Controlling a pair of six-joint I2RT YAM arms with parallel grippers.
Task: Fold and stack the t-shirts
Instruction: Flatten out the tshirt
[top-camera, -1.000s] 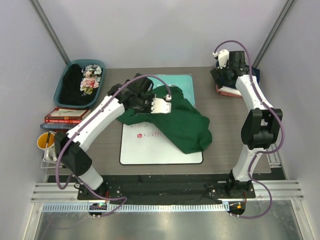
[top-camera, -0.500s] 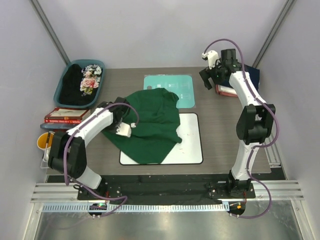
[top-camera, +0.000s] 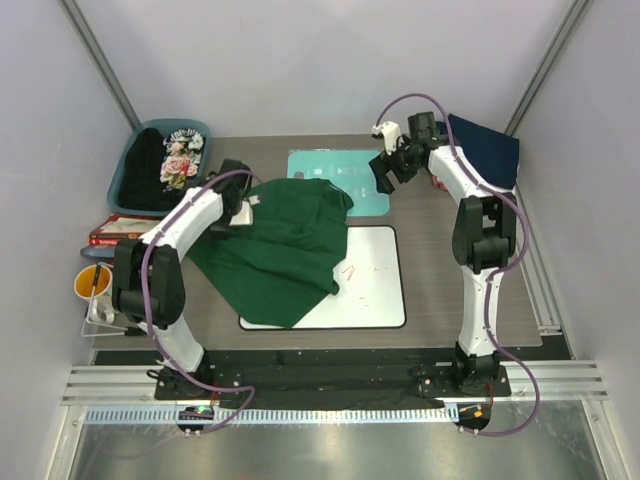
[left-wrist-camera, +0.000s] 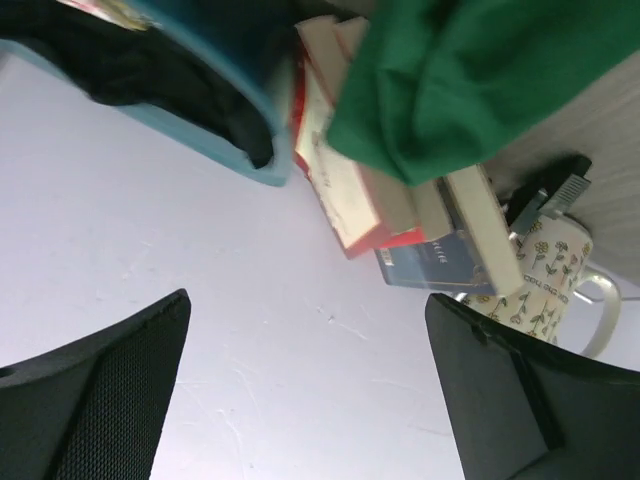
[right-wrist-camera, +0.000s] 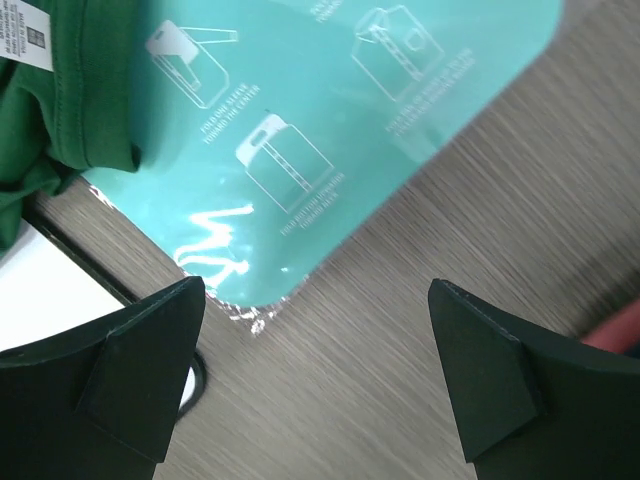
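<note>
The bench (top-camera: 450, 300) holds the green shirt (top-camera: 285, 245) crumpled at its middle, covering the left part of the whiteboard (top-camera: 375, 290) and touching the teal board (top-camera: 365, 180). The navy shirt (top-camera: 485, 150) lies in the far right corner, and the floral shirt (top-camera: 175, 160) in the far-left bin (top-camera: 118, 185). The left claw (left-wrist-camera: 305, 300) gapes empty beside the green shirt's left edge. The right claw (right-wrist-camera: 318, 288) gapes empty over the teal board's edge.
</note>
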